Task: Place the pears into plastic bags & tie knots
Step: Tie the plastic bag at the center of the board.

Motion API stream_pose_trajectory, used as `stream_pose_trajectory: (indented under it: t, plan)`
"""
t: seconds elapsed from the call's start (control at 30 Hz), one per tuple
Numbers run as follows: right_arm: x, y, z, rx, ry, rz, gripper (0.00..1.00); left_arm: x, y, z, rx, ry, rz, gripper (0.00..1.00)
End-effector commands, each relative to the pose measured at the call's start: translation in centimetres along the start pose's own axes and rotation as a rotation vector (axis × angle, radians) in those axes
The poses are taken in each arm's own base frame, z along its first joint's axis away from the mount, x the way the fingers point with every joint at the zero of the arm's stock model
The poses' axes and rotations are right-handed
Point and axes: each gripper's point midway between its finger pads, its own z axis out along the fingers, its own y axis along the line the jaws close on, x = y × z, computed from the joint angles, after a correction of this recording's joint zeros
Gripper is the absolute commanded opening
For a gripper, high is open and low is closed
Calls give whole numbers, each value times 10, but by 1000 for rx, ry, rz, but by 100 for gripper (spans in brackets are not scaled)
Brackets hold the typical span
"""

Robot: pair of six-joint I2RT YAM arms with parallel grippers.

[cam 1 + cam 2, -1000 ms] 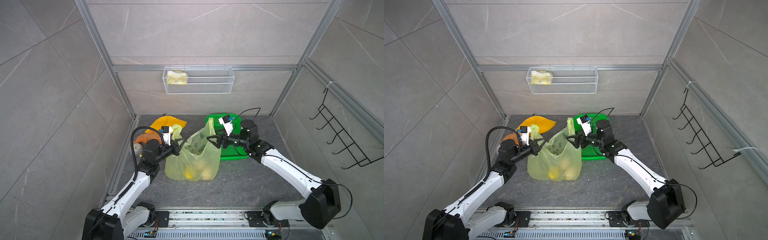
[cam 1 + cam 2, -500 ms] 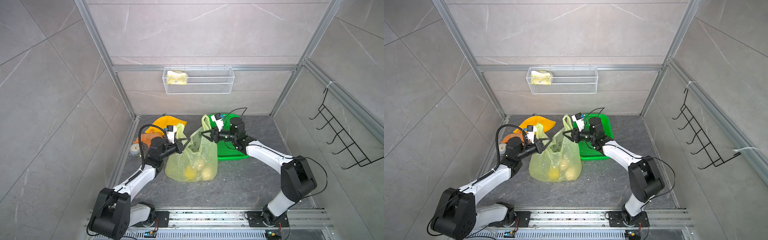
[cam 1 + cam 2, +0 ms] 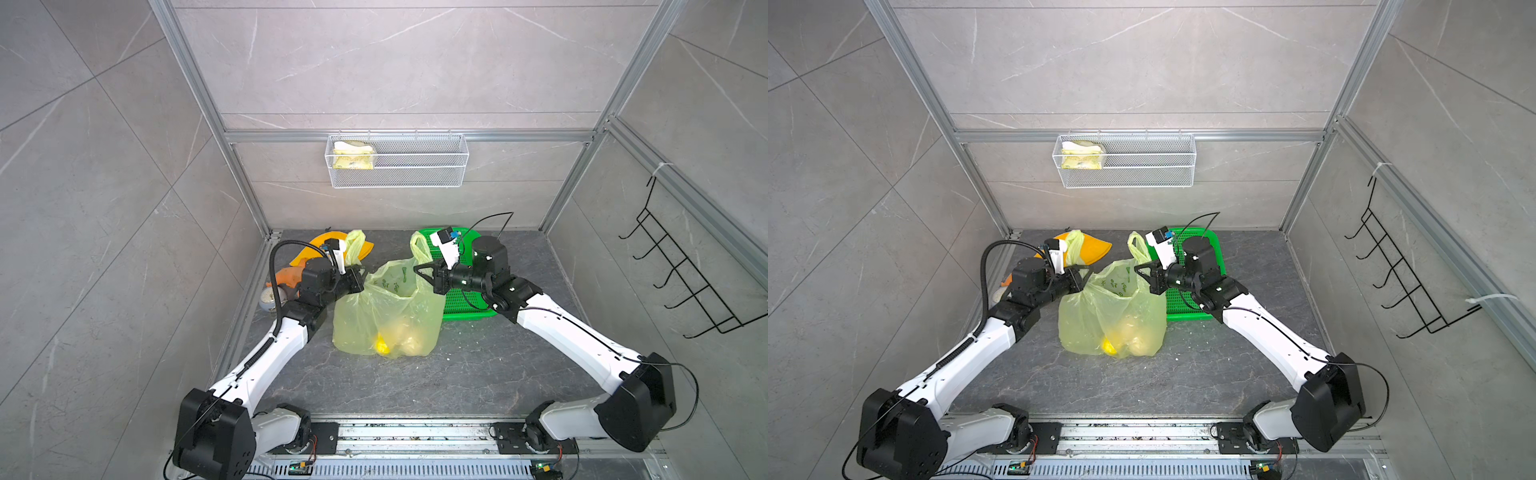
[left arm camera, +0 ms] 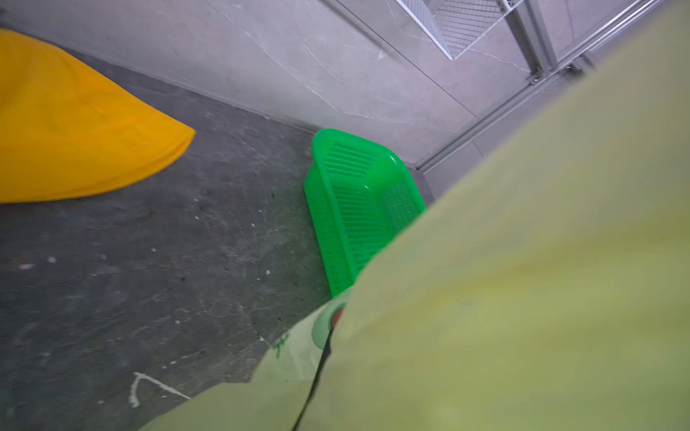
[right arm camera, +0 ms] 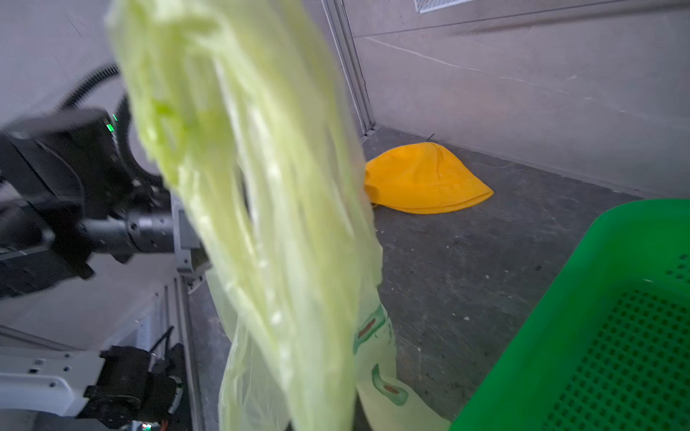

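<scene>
**Handles gripped, knot not yet begun**

Pears (image 3: 395, 341) lie at the bottom of the plastic bag (image 3: 388, 305), which stands near the middle of the bench (image 3: 469, 374). One bright yellow fruit and paler shapes show through the film, but their count is hard to read. Loading looks finished, so the step in hand is judged to be the tie.

The left end effector (image 3: 362, 277) is clenched on the bag's mouth at 10 o'clock, with the left handle (image 3: 355, 245) standing up past its wrist. The right end effector (image 3: 417, 269) is clenched on the mouth at 2 o'clock, and the right handle (image 3: 417, 246) rises beside it. Between them the mouth gapes, and the two handles stand apart, uncrossed.

A green basket (image 3: 468, 316) sits just beside the bag at 3 o'clock. An orange cloth (image 3: 309, 249) lies at 10 o'clock, behind the left arm.

The next move likely calls for bringing both straps together over the mouth, crossing one over the other and passing an end through. Thin film slips and stretches, so each grip probably needs to leave enough loose strap for the wrap.
</scene>
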Motion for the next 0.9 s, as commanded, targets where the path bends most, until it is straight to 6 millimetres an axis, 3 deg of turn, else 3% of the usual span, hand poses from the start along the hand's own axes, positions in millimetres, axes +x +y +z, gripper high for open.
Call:
stream_pose_trajectory:
  t: [0.0,0.2,0.33,0.43,0.7,0.87]
  plan:
    - [58,-19,11,204,297,-233,0,26,23,3,-184,183,155,0]
    - [58,29,32,33,326,-453,0,47,-17,34,-29,347,252,0]
    - [55,33,44,1,372,-471,0,66,-42,41,102,423,297,0]
    - [55,30,51,7,393,-483,0,74,-55,35,195,425,318,0]
    - [40,23,46,32,395,-479,0,86,-83,-2,411,350,363,1]
    - [42,16,49,38,413,-462,0,84,-90,-12,468,292,367,23]
